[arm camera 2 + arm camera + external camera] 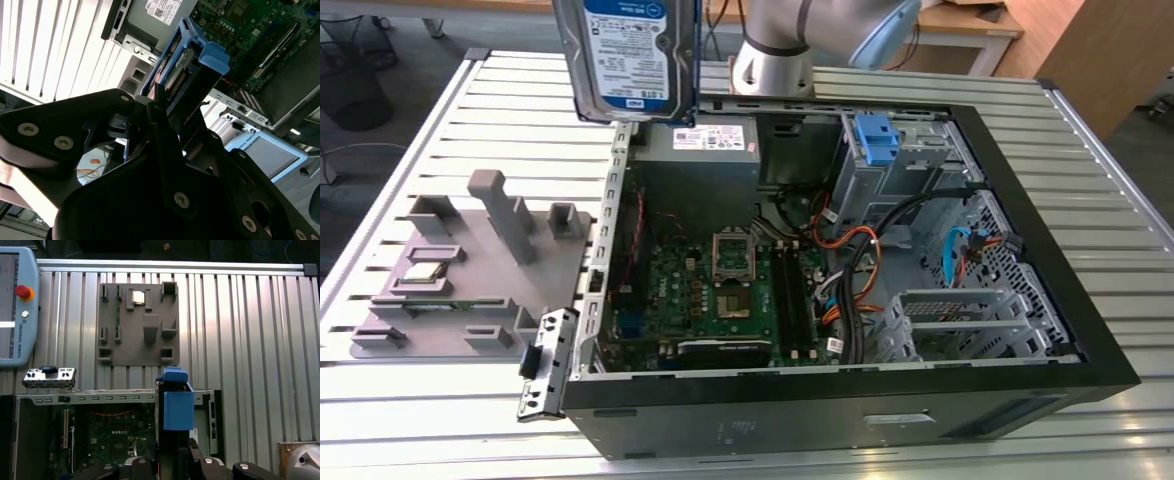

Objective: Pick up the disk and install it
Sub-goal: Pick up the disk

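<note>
Tool (159, 107) grips the disk (630, 55) on edge by its blue carrier, high above the open computer case (1067, 330), near the power supply (700, 150) corner. Pickup looks done; the disk is not yet installed.

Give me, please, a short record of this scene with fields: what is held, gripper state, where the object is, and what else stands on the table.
Held object: the disk, clipped in its blue carrier frame
Gripper: the gripper, shut on the disk
Disk position: lifted, over the edge of the open computer case, near the power supply
Task state: disk not yet installed
Also on the table: grey holder plate, at the exterior view's left of the case
</note>
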`<state>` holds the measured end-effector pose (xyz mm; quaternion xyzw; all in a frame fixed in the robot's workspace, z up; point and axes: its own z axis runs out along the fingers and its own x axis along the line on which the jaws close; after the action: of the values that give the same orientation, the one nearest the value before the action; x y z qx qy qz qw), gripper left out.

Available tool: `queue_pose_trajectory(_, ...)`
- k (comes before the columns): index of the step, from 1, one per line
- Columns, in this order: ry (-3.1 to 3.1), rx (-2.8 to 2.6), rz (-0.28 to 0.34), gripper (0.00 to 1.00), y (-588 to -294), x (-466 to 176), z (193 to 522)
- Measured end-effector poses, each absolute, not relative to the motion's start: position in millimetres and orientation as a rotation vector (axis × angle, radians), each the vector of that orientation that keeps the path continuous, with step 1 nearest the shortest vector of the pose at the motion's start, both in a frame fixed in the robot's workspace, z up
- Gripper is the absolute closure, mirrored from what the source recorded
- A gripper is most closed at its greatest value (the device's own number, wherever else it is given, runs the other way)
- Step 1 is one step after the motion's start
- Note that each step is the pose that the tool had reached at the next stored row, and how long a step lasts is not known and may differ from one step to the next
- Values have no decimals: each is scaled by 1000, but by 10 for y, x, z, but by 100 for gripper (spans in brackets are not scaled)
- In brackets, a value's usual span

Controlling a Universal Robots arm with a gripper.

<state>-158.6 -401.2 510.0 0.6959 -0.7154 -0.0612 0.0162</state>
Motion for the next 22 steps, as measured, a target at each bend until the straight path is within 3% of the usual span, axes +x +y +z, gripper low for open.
queue_pose_trajectory(22,-2217,2155,-205,65,-4012,-1065,5098)
